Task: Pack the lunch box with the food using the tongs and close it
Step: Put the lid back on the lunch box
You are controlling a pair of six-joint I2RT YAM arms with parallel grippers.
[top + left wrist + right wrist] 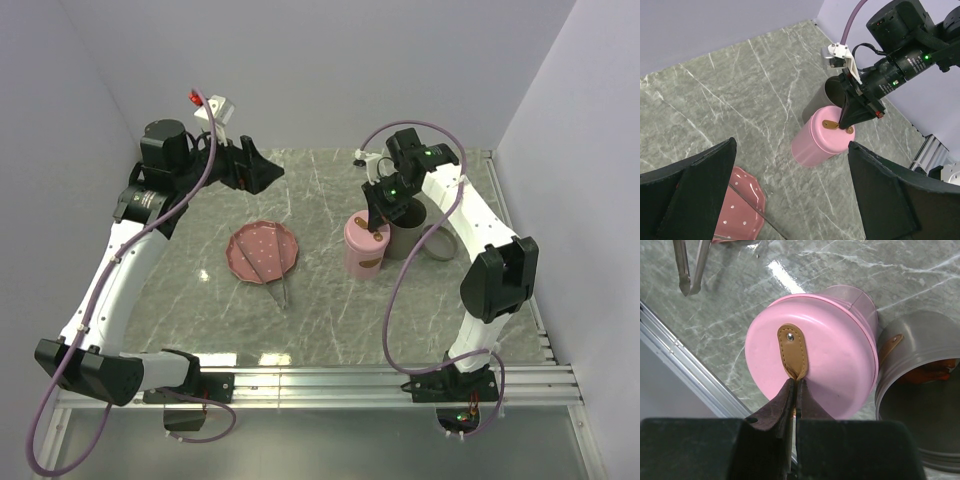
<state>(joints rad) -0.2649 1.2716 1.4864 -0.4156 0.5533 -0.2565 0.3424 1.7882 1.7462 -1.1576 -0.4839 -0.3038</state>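
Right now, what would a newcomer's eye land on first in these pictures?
The pink cylinder right of centre, with the right gripper shut on its brown leather tab. Close beside it stands an open grey container with something orange inside. To the left, the tongs lie across the near edge of a pink plate, and the left gripper hangs open at the rear.

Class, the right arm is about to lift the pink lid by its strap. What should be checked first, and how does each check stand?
1. Right gripper shut on the tan strap of the pink lid: ok.
2. Grey container open, beside the lid: ok.
3. Orange pieces inside the container: ok; cream ball: cannot tell.
4. Plate shows no food left: ok.
5. Tongs lying across the plate's edge, out of the way: ok.
6. Left gripper open, clear of both: ok.
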